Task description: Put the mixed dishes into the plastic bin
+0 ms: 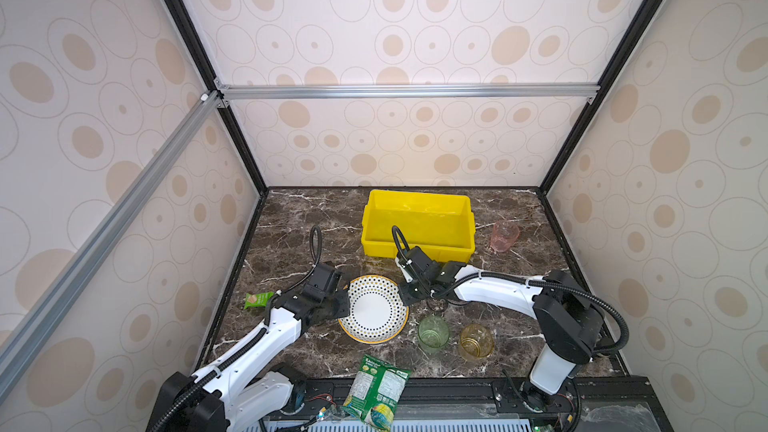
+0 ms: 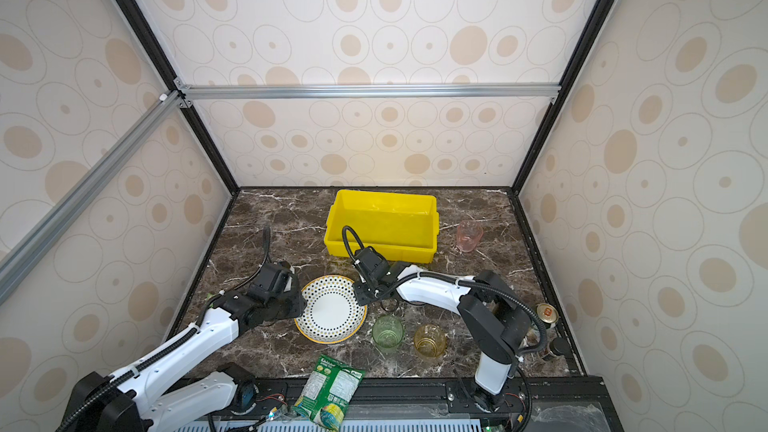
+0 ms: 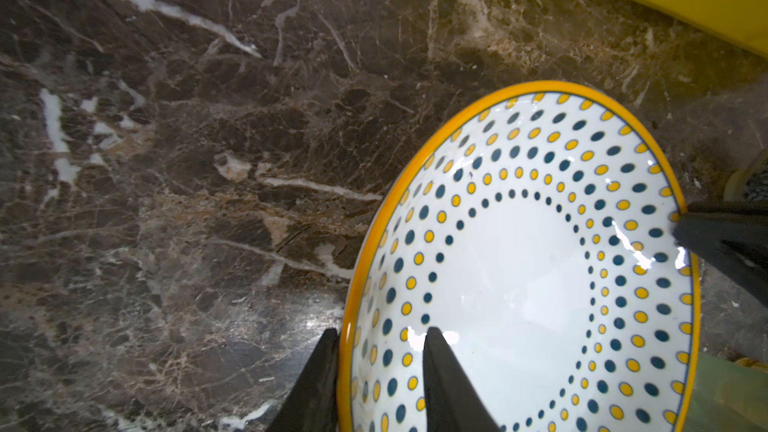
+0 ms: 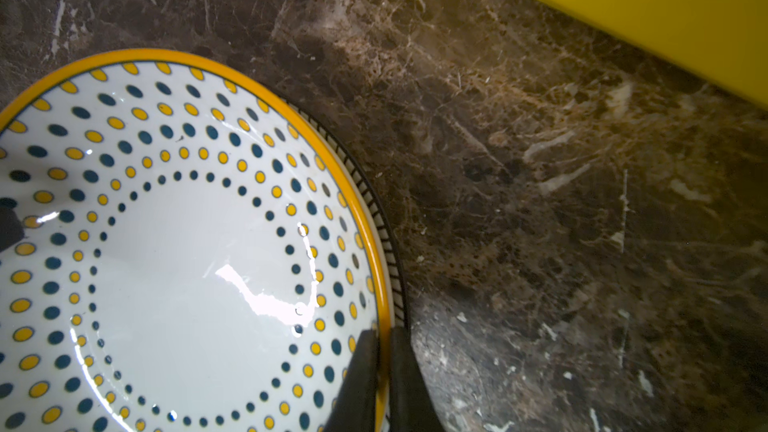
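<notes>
Dotted plate [image 1: 374,311] near packet [image 1: 376,392], print illegible

top views look down; close wrist views share dotted plate [image 3: 519,276].

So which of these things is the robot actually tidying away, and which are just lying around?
For the job: dotted plate, striped-rim plate beneath it, green tumbler, amber tumbler, pink tumbler, yellow bin.
Just lying about: small green packet, large snack packet, can.
</notes>
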Controlling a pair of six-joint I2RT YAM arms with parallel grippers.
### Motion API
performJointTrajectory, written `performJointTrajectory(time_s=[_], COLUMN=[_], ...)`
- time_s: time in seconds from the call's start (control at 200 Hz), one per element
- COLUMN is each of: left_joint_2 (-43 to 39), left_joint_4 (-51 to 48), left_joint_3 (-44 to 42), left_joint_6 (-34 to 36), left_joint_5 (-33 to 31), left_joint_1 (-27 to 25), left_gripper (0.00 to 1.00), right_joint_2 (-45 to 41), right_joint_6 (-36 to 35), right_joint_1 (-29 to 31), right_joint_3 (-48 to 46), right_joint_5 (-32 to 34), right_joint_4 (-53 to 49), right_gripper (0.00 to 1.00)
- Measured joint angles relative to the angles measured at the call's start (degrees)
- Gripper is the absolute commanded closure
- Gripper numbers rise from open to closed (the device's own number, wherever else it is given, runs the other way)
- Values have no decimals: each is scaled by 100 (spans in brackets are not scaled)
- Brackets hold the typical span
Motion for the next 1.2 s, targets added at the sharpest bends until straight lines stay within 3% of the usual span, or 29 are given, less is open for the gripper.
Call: performJointTrajectory(time_s=[0.6, 1.2], left_joint_2=[31, 72], left_joint_4=[-334, -87], left_joint_3=[234, -20], left_joint_6=[4, -243], left_joint_5=[-153, 125], left_joint_1=[0, 24], left_gripper=[69, 71], right_joint_2=[-13, -11], right_joint_6=[-81, -94], right_joint_1=[17, 15], right_joint_3=[11, 11], right_joint_5=[-11, -42], right_joint_4=[-101, -59], right_gripper=[88, 90])
